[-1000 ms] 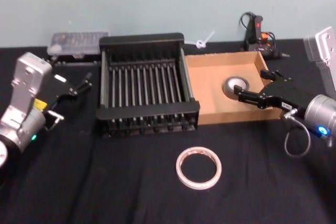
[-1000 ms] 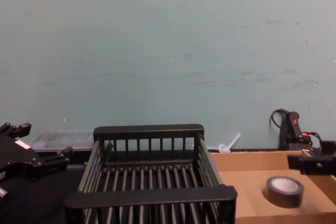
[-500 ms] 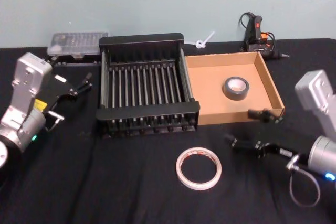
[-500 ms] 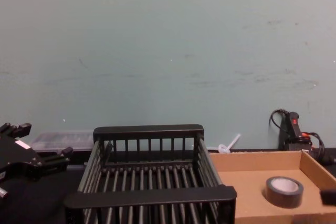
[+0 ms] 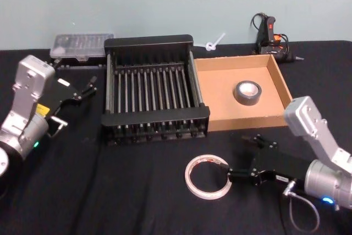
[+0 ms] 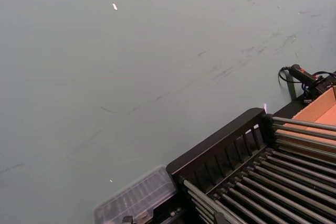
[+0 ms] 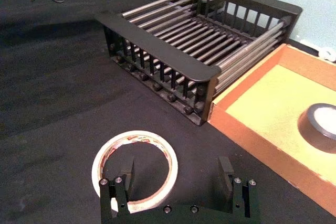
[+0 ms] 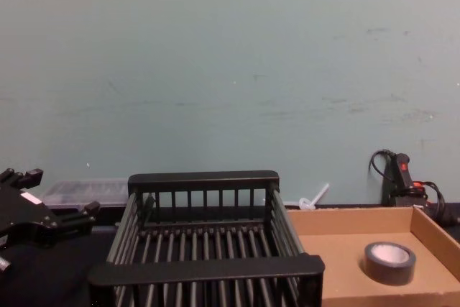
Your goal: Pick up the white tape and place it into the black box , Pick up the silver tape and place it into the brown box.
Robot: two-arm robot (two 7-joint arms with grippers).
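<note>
Silver tape (image 5: pixel 247 92) delivered to brown box (image 5: pixel 281 82); right gripper (image 5: pixel 237 157), since swung down, fingers spread at 3 o'clock of white tape (image 5: pixel 207 176) on worktop, poised to grab it.

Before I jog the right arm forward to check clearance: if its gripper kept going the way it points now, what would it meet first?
Most likely the white tape. The right gripper is open, aimed at the ring's near rim on the black cloth; one finger already sits over it. How high it rides is unclear. The black box lies beyond.
</note>
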